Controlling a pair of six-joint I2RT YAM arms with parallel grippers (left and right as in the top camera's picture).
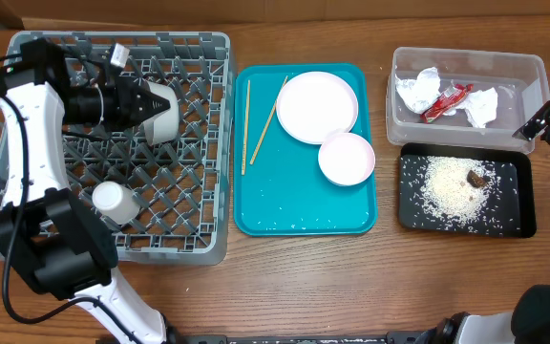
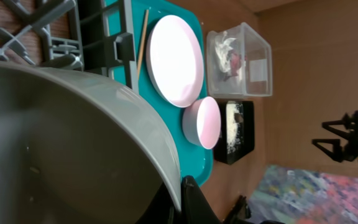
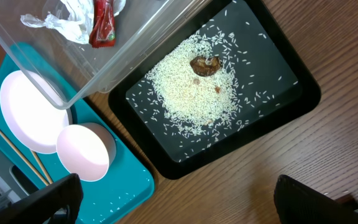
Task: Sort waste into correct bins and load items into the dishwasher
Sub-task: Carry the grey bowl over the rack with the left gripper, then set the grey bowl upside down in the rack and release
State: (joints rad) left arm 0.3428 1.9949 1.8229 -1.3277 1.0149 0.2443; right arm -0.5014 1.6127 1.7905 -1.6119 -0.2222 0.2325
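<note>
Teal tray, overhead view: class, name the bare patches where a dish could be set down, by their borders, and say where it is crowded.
Free: lower half of the teal tray, from the chopsticks and small bowl down to its near rim. Crowded: upper right, where the large plate adjoins the small bowl.

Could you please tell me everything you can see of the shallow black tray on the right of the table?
The shallow black rectangular tray looks like glossy plastic, with rounded corners and a low raised rim. It lies flat on the wooden table, right of the flat teal tray and close beside the clear plastic tub; whether they touch is unclear. Inside, a heap of loose white rice grains carries a small brown food lump, with stray grains scattered toward the rim.
</note>
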